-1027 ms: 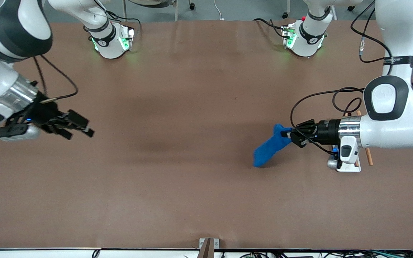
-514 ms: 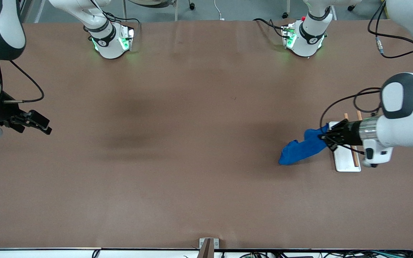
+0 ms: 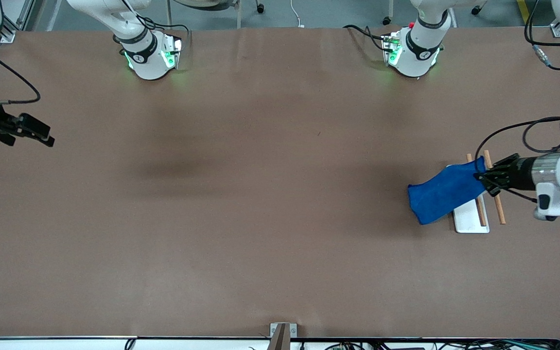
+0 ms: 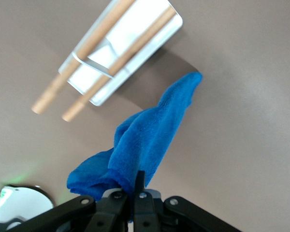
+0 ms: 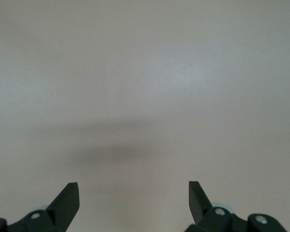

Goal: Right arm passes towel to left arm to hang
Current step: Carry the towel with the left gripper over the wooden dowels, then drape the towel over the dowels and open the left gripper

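The royal-blue towel (image 3: 443,193) hangs from my left gripper (image 3: 483,177), which is shut on one of its ends. The towel hangs clear of the white rack tray (image 3: 470,217) and its two wooden rods (image 3: 495,200) at the left arm's end of the table. In the left wrist view the towel (image 4: 145,140) hangs from the closed fingers, with the rack (image 4: 121,48) below it. My right gripper (image 3: 34,132) is open and empty above the table at the right arm's end; its wrist view shows only bare table between its fingertips (image 5: 70,198).
The brown table (image 3: 260,194) spreads between the two arm bases (image 3: 148,53) (image 3: 411,53). A small metal bracket (image 3: 282,333) sits at the table edge nearest the front camera.
My left gripper has carried the towel toward the left arm's end until it hangs near the rack. My right gripper has drawn back toward the right arm's end, still open.
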### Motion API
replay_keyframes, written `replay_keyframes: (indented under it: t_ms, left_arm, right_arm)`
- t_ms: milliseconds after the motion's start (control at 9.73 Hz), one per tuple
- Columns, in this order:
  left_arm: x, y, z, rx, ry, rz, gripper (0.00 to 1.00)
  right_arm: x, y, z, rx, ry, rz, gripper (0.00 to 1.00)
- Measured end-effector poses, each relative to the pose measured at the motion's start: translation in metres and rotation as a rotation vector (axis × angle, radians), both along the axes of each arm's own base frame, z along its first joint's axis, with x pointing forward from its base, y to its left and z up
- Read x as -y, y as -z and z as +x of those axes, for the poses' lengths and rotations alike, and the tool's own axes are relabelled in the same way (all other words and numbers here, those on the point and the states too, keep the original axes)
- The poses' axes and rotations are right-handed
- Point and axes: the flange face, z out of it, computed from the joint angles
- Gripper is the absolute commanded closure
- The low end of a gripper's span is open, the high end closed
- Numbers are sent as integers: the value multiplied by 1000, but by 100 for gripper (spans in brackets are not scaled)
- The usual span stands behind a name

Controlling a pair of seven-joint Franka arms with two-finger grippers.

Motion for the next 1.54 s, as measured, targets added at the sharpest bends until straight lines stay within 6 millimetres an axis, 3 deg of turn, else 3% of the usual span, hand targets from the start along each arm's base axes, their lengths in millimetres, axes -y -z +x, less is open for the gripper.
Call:
replay_keyframes:
  t_ms: [616, 1130, 1541]
  left_arm:
    - [-93, -2, -15, 54, 357, -26, 99]
    - [-120, 48, -6, 43, 420, -60, 96]
    - [-146, 56, 0, 70, 521, -63, 96]
  right_arm:
    - [36, -44, -12, 32, -28, -8, 0]
    - [32, -33, -17, -50, -53, 4, 0]
    - [31, -35, -15, -41, -61, 2, 0]
